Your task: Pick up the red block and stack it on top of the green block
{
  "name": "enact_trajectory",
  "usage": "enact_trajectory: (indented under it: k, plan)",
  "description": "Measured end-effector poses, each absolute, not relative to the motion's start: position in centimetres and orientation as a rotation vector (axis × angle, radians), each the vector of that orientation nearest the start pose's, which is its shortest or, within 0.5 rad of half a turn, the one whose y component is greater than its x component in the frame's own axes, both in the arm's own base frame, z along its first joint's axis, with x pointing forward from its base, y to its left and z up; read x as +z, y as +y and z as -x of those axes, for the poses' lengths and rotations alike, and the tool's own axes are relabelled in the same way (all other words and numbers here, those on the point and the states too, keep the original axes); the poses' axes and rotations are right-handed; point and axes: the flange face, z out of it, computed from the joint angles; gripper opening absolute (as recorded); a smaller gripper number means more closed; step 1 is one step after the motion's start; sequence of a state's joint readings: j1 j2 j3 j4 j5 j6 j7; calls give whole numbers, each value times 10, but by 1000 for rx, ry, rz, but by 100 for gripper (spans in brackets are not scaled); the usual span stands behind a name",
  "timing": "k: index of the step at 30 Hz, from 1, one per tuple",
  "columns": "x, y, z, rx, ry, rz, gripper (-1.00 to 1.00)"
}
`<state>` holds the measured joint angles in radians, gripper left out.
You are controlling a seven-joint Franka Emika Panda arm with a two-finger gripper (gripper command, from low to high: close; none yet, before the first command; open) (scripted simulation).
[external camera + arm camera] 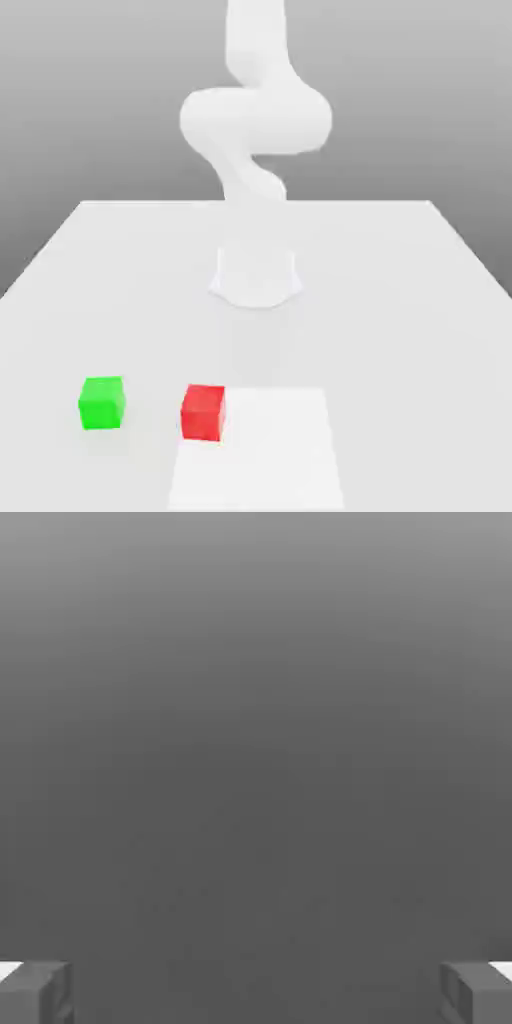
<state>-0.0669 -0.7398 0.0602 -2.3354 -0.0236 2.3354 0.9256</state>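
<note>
Exterior view: my arm point(256, 120) rises from the far part of the table point(400, 300). Red block point(203, 412) sits nearer the camera, on the left edge of a pale square patch point(270, 450), partly over it. Green block point(102, 403) rests on the table to the exterior view's left of the red one, a clear gap between them. Both look level; neither is stacked.

Hand view: fingers of the gripper point(256, 994) stand wide apart, one at each side, nothing between them. Behind them, plain grey backdrop point(256, 762).

Step in hand, as I judge it: the approach to the red block; the task is at its very start. I'd turn the hand to point straight down, centre it above the red block, and square the fingers to two opposite faces before lowering. Best to descend vertically, both fingers clear of the top edges, and close around the middle. Off-centre, a finger could land on the block or shove it askew. The gap to the green block should leave finger room.
</note>
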Motion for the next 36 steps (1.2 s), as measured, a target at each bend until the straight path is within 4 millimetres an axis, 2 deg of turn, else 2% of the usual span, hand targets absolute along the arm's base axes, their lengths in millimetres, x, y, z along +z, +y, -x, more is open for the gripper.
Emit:
enact_trajectory:
  k: [3, 7, 10, 14, 21, 27, 31, 36]
  plan:
    - [626, 5, -400, -913, 1425, 2390, 0]
    - [558, -5, -428, -816, 1702, 2312, 0]
    - [506, -17, -441, -735, 1903, 2228, 0]
    - [438, -35, -448, -618, 2159, 2082, 0]
    - [328, -62, -434, -389, 2552, 1741, 0]
    - [254, -72, -404, -176, 2815, 1372, 0]
    - [217, -70, -381, -32, 2940, 1102, 0]
    - [202, -70, -382, -6, 2953, 1029, 0]
